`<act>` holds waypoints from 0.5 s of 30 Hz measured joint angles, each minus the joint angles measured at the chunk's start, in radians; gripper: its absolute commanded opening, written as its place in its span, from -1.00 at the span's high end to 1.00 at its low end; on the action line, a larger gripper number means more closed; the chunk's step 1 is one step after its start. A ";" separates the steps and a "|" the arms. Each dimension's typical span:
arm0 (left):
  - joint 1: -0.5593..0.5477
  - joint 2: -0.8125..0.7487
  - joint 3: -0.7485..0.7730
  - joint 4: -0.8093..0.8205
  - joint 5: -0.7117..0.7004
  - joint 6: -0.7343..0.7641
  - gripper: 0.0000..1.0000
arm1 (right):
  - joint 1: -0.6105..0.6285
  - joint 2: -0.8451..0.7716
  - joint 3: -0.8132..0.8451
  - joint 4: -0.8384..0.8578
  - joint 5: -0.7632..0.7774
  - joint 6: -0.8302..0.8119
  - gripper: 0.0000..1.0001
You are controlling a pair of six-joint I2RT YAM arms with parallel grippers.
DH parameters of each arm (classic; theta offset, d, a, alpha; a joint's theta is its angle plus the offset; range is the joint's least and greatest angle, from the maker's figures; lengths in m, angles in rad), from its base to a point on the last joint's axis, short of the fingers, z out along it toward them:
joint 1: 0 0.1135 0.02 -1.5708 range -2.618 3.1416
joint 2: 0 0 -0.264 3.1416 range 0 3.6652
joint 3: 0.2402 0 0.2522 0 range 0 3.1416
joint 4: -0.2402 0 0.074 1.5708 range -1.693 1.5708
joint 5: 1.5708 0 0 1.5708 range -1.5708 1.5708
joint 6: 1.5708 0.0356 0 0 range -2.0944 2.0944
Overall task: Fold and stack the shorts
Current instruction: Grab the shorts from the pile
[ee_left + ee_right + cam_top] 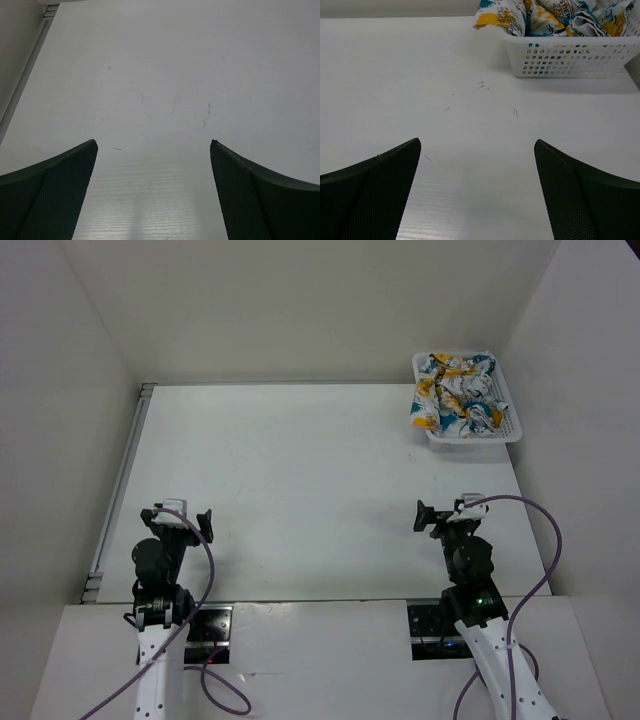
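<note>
The shorts point(455, 390), white fabric with teal, yellow and black print, lie crumpled in a white mesh basket point(472, 435) at the far right of the table. They also show in the right wrist view point(545, 15), spilling over the basket's rim point(570, 55). My left gripper point(180, 518) is open and empty near the table's front left; its jaws stand wide over bare table point(154, 150). My right gripper point(443, 515) is open and empty near the front right, well short of the basket; its jaws stand wide point(477, 150).
White walls enclose the table on the left, back and right. A metal rail point(120, 480) runs along the table's left edge, also in the left wrist view point(25, 75). Small scuff marks point(482, 86) dot the tabletop.
</note>
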 measured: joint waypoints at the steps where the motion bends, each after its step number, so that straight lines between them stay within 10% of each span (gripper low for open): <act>1: 0.000 0.000 0.000 0.000 0.000 0.000 -1.00 | 0.000 0.000 0.000 0.000 0.000 0.000 -0.97; 6: 0.000 0.000 0.000 0.002 0.052 -0.001 -1.00 | 0.000 0.000 0.000 0.000 0.000 0.000 -0.97; 10: 0.000 0.000 0.000 0.015 0.353 -0.001 -1.00 | -0.001 0.000 -0.002 0.041 -0.108 -0.128 -0.99; 15: -0.015 0.010 -0.003 0.074 0.615 -0.002 -1.00 | -0.002 -0.002 0.000 0.133 -0.554 -0.857 -0.99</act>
